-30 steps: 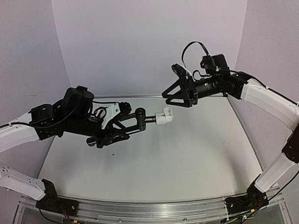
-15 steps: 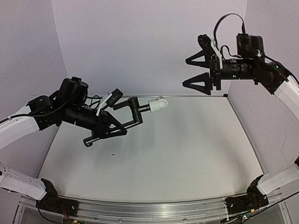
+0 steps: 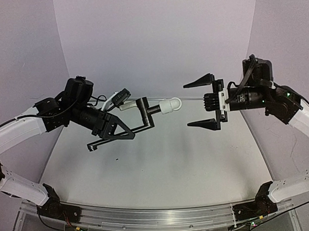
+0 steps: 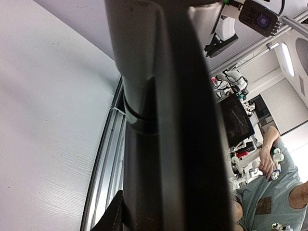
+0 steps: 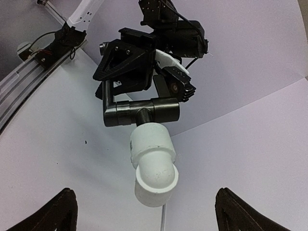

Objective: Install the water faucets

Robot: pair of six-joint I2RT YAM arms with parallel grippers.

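Seen from overhead, above the pale surface [image 3: 171, 160], the left end effector [image 3: 118, 131] is clamped on a black cranked pipe [image 3: 145, 114] held in the air, with a white fitting [image 3: 169, 105] on its tip. Facing it, a little apart, the right end effector [image 3: 199, 104] gapes wide. The right wrist view shows the fitting's bent end. The left wrist view is mostly blocked by dark metal close up.

Right gripper [image 3: 186, 105]: was close above white fitting [image 3: 170, 105] 1.0 s ago, then pulled up and right; now back down level with the fitting, jaws turned one above the other, clear of it. Black pipe [image 3: 146, 113] and fitting now held higher over the table than before
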